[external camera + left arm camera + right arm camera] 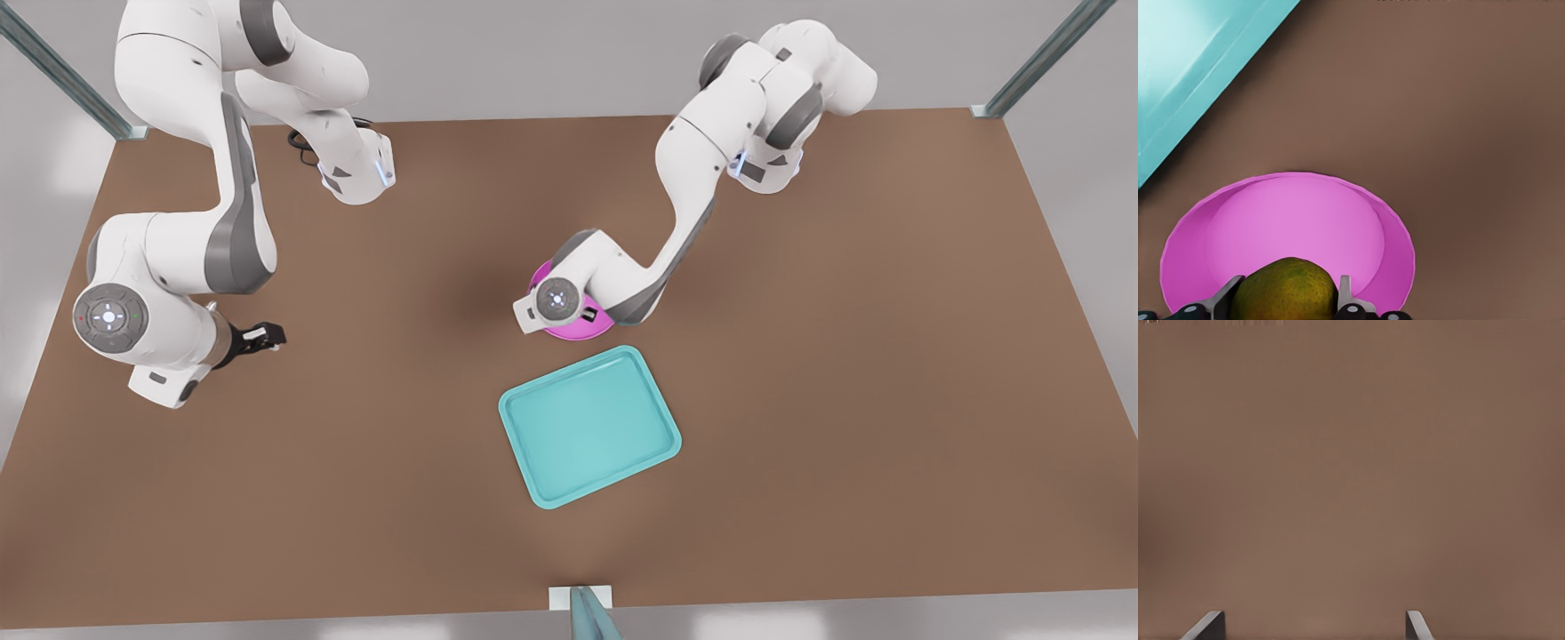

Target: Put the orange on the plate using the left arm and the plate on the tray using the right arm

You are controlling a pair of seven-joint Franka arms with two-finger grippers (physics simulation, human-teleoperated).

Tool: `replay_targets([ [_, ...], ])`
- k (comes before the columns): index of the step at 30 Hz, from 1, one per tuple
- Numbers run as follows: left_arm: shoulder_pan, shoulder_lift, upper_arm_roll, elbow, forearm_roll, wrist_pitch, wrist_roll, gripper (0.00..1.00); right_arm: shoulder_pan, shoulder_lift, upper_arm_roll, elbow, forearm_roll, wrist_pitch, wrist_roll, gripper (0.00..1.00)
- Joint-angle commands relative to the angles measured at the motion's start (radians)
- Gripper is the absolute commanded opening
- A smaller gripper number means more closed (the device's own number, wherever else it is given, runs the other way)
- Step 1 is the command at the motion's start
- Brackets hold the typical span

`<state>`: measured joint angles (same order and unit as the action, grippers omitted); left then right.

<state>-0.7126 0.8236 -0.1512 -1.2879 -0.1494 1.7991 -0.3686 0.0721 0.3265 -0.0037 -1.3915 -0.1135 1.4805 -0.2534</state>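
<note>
My left gripper [1286,295] is shut on the orange [1285,283], a bumpy yellow-green ball, which it holds just above the pink plate [1295,213]. In the front view that arm's hand covers most of the plate [578,332], which lies on the table at the teal tray's [589,427] far edge. The tray's corner [1185,60] also appears in the left wrist view. My right gripper [264,338] waits at the front view's left, high over bare table, open with nothing between its fingers [1208,625].
The brown table [845,356] has wide free room on the front view's right and along the near edge. Metal frame posts [1040,58] stand at the table's corners and one at the middle of the near edge.
</note>
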Motion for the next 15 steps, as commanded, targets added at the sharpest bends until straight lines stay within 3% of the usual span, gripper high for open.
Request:
replay_targets([
  [1,0.001,0.003,0.001,-0.001,0.03,0.023,-0.543,1.0,0.0,0.0,-0.001,0.0,0.001,0.006,-0.003,1.0],
  [5,0.002,-0.011,0.005,-0.021,0.03,0.033,-0.543,1.0,0.0,0.0,-0.001,0.0,0.001,0.006,-0.003,1.0],
  [6,0.012,-0.093,0.059,-0.008,0.021,-0.099,-0.529,1.0,0.002,-0.001,0.001,0.0,0.009,0.006,0.0,1.0],
  [7,0.03,-0.193,0.149,0.021,0.014,-0.277,-0.428,1.0,0.003,-0.001,0.001,-0.032,0.052,0.009,0.0,1.0],
  [8,0.044,-0.306,0.286,0.027,0.013,-0.382,-0.346,1.0,0.003,-0.061,0.001,-0.191,0.202,0.15,0.0,1.0],
  [10,0.045,-0.34,0.562,0.136,0.013,-0.547,0.019,1.0,0.021,-0.063,0.014,-0.368,0.423,0.372,0.003,1.0],
  [13,0.074,-0.376,0.73,0.136,-0.025,-0.578,0.217,1.0,0.087,-0.015,0.097,-0.442,0.574,0.605,0.092,1.0],
  [14,0.184,-0.414,0.661,0.133,-0.041,-0.601,0.214,1.0,0.117,-0.014,0.126,-0.529,0.621,0.698,0.106,1.0],
  [15,0.45,-0.488,0.236,0.098,0.12,-0.555,0.197,1.0,0.117,-0.02,0.186,-0.624,0.673,0.813,0.106,1.0],
])
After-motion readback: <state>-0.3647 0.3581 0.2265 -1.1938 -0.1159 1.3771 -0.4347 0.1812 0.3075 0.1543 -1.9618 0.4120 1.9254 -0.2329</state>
